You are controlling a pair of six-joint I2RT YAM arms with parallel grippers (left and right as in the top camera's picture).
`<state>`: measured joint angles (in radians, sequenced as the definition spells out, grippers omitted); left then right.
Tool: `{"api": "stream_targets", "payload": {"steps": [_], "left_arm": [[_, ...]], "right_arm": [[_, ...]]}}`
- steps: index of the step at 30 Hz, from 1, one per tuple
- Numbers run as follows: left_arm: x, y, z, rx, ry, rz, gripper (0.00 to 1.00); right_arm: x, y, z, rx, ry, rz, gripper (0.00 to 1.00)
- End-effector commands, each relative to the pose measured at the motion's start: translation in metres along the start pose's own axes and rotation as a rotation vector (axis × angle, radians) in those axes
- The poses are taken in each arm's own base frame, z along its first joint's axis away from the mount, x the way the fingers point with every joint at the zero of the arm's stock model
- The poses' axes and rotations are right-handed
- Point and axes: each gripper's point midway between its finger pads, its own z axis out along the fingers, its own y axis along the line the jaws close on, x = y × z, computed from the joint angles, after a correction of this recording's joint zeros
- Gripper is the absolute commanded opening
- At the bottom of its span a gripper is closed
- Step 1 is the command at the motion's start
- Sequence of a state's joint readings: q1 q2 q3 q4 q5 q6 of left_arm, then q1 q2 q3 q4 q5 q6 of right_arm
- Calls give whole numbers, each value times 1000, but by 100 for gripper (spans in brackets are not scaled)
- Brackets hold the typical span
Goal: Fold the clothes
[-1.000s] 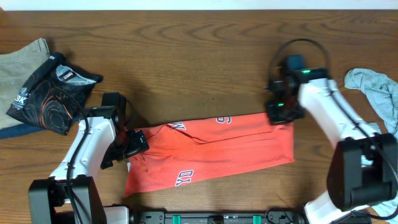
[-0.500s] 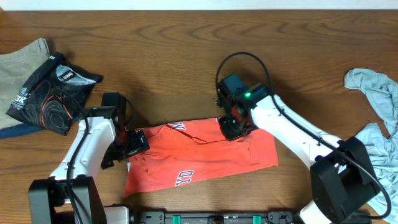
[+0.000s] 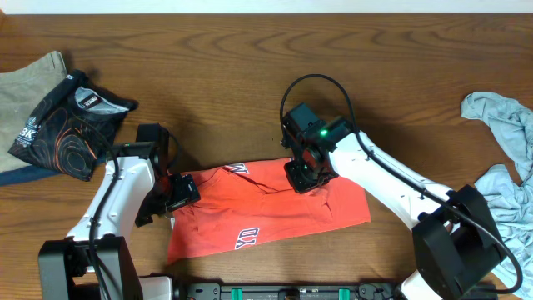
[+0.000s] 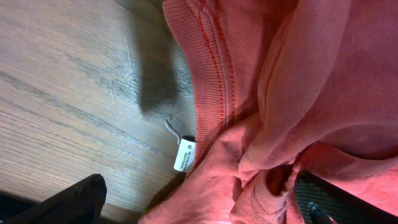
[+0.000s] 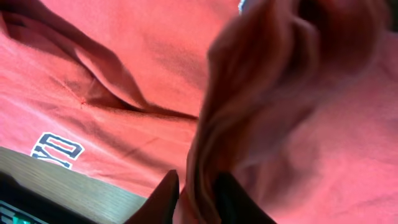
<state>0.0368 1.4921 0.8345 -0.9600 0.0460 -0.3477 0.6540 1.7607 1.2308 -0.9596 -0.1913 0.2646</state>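
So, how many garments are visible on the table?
4: a coral-red cotton T-shirt mid-table, a light grey-blue tee at the right edge, a black printed garment on a beige one, far left. Others may be hidden.

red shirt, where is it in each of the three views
Overhead: the red shirt lies low centre on the wooden table.
Left wrist: shirt fills the right side, collar and tag showing.
Right wrist: shirt fills nearly the whole frame.
Shared landmark: the table's wood, in every view.
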Motion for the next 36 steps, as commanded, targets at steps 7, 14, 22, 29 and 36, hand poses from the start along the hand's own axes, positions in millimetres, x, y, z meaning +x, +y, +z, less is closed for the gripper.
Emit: {"api": "stream_targets", "payload": {"steps": [7, 14, 22, 29, 36], "left_arm": [[-5, -1, -4, 6, -16, -14, 98], [-5, -1, -4, 6, -16, -14, 98], [-7, -3, -4, 19, -24, 16, 98], [-13, -29, -6, 156, -38, 92, 98], [-10, -29, 8, 157, -37, 98, 98]], "right_arm": [[2, 19, -1, -31, 1, -35, 34], [1, 13, -1, -2, -7, -34, 42], [1, -11, -2, 132, -15, -27, 51], [3, -17, -3, 167, -11, -26, 56], [3, -17, -3, 167, -9, -26, 57]]}}
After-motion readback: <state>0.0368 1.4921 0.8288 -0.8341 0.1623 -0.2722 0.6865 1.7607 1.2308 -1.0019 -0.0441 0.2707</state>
